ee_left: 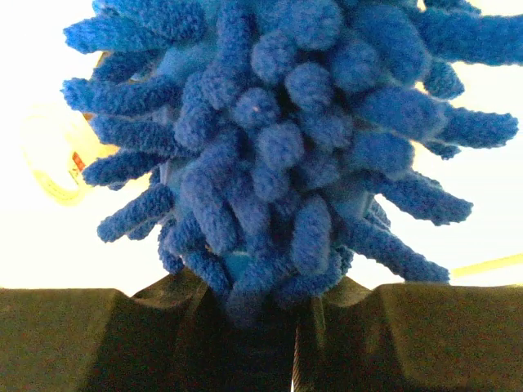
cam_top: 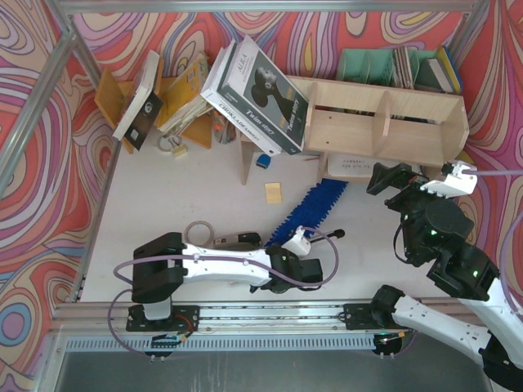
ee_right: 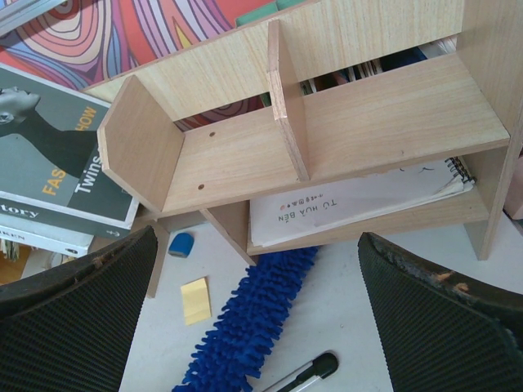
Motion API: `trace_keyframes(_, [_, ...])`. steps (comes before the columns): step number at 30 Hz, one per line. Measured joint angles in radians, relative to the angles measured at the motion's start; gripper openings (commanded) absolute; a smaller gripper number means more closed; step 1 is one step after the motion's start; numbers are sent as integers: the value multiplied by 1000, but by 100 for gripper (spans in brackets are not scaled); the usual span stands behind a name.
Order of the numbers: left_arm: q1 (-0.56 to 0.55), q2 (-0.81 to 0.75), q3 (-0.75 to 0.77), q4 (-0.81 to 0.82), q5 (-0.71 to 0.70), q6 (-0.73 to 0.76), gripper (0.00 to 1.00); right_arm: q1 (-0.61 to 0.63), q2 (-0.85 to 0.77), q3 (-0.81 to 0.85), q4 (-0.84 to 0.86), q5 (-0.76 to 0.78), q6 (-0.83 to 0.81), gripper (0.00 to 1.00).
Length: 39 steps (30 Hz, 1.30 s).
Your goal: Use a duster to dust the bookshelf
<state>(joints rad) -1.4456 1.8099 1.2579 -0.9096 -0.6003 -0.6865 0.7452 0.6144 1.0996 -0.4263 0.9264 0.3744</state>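
Observation:
The pale plywood bookshelf point(cam_top: 409, 122) stands at the back right, and it fills the right wrist view point(ee_right: 384, 122). The blue fluffy duster point(cam_top: 319, 204) lies slanted on the table, its far tip at the shelf's lower tier. My left gripper point(cam_top: 294, 243) is shut on the duster's near end. In the left wrist view the duster point(ee_left: 278, 139) fills the frame above the closed gripper point(ee_left: 270, 306). My right gripper point(cam_top: 391, 175) hovers open and empty in front of the shelf. In the right wrist view the gripper point(ee_right: 255, 238) is spread wide above the duster point(ee_right: 253, 318).
Large books point(cam_top: 261, 90) lean on the shelf's left end. An orange-brown book rack point(cam_top: 184, 98) stands at back left, green file holders point(cam_top: 368, 65) behind the shelf. A yellow sticky note point(cam_top: 273, 193), a black-and-silver rod point(cam_top: 323, 238) and a notebook point(ee_right: 359, 204) in the lower tier lie nearby.

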Motion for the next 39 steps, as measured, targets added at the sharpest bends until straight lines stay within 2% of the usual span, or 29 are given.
trace_keyframes(8, [0,-161,-5,18,-22,29,0,0,3,0,3,0,-3,99])
trace_keyframes(25, [11,-10,-20,48,55,43,0,0,25,0,22,-3,-11,99])
trace_keyframes(31, [7,-29,-20,44,24,53,0,0,30,0,22,-3,-11,99])
trace_keyframes(39, [2,-140,-21,52,-34,67,0,0,33,-19,55,9,-47,99])
